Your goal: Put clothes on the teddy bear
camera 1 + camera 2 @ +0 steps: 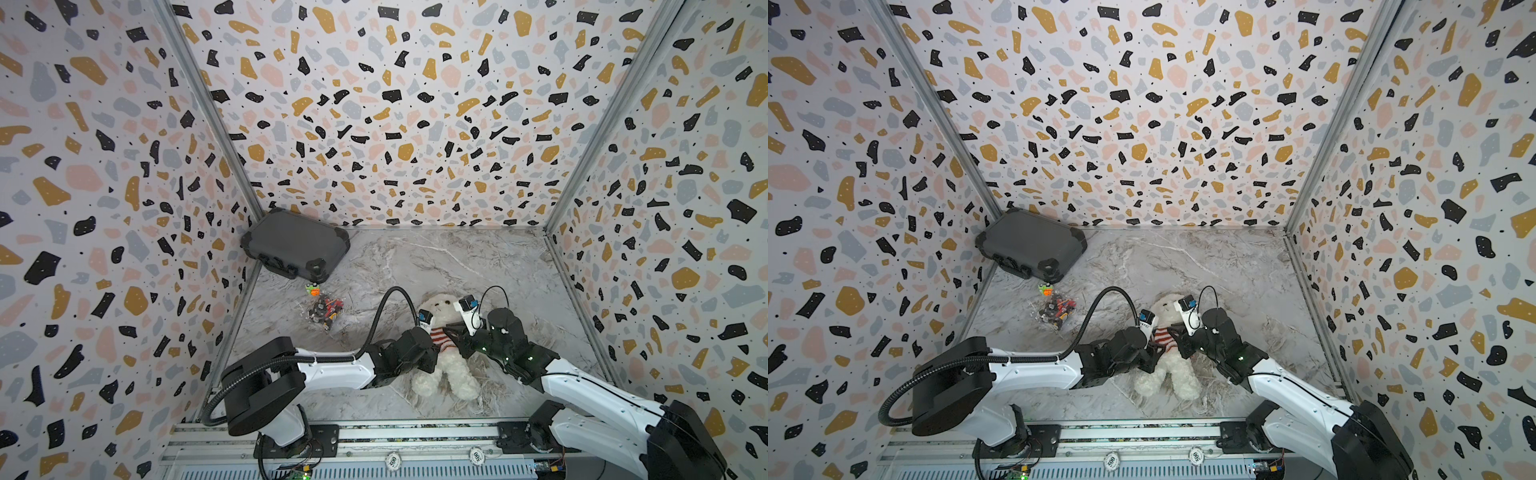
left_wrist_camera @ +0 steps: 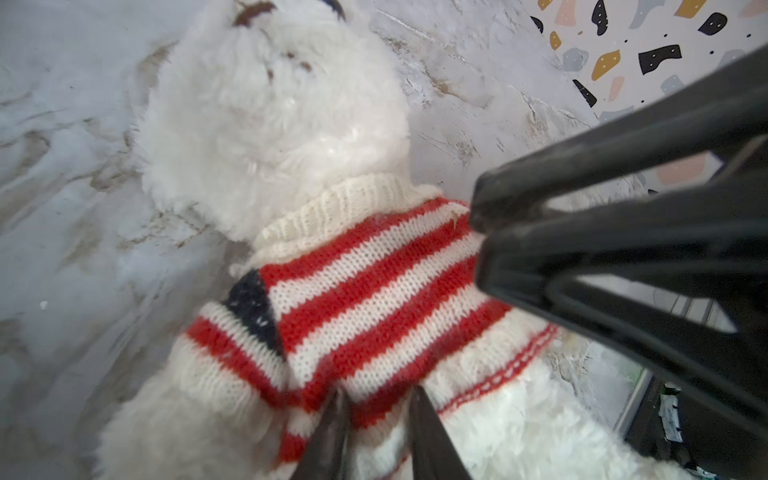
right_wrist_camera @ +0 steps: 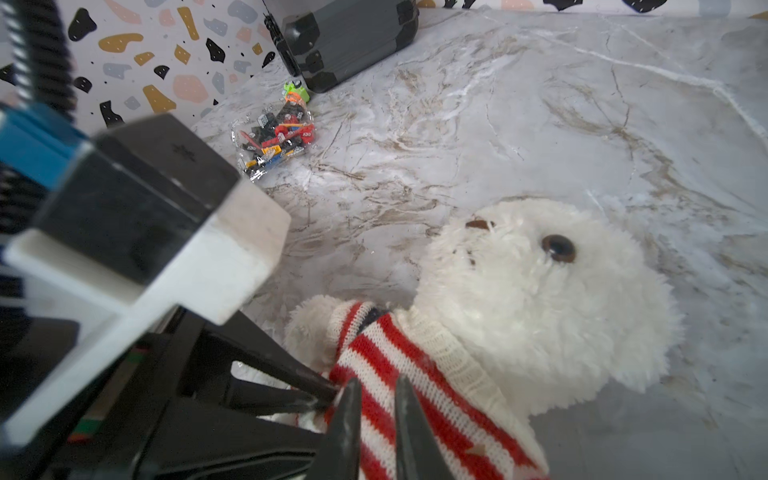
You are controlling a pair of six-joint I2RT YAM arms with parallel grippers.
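Observation:
The teddy bear (image 1: 453, 370) (image 1: 1173, 374) lies on its back on the marble table, head toward the back wall, legs toward me. A red-and-white striped sweater (image 1: 441, 338) (image 2: 374, 282) (image 3: 415, 374) covers its chest, with the cream collar round its neck. In the right wrist view a furry paw (image 3: 307, 328) pokes out of one sleeve. My left gripper (image 2: 378, 397) (image 1: 434, 343) is shut on a fold of knit at the bear's side. From the opposite side my right gripper (image 3: 377, 384) (image 1: 452, 332) pinches the sweater too, its tips close to the left gripper's.
A black hard case (image 1: 297, 245) leans in the back left corner. In front of it lie a small green-and-orange toy (image 1: 312, 288) and a clear bag of toy bricks (image 1: 324, 311). Patterned walls close three sides. A metal rail (image 1: 374, 432) runs along the front edge.

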